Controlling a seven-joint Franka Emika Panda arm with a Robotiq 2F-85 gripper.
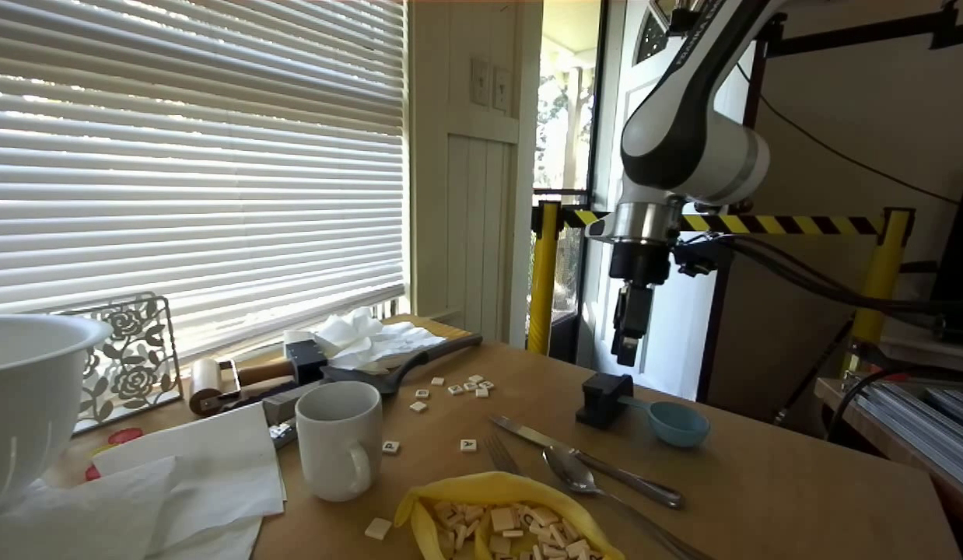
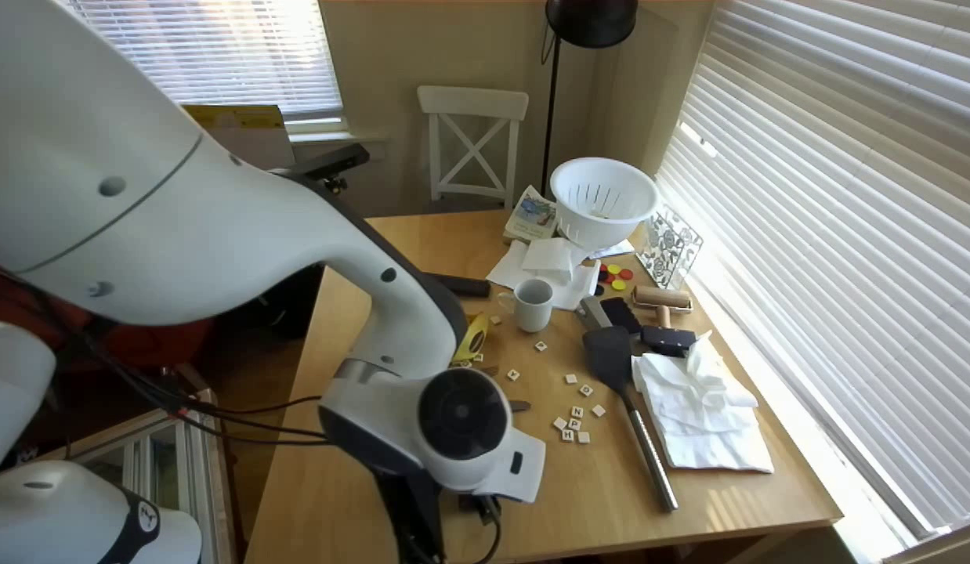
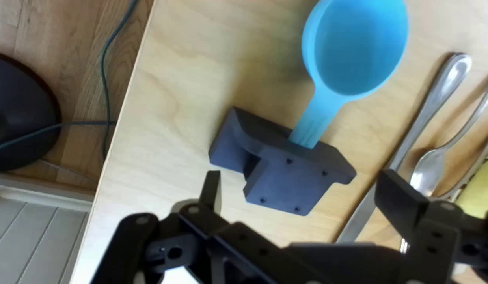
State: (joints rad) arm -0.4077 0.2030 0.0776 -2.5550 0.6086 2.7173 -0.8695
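blue scoop (image 3: 360, 43) sits at the upper right of the wrist view, its handle meeting a black block (image 3: 289, 185) near the centre. the gripper (image 3: 301, 181) is spread wide, its jaws showing at lower left and lower right; in an exterior view it hangs above the block, apart from it, right of centre. a knife (image 3: 429, 110) and a spoon (image 3: 429, 169) lie toward the right of the wrist view. a yellow pouch (image 1: 485, 488) of tiles (image 1: 503, 519) sits at the lower middle of an exterior view, with a mug (image 1: 339, 439) to its upper left.
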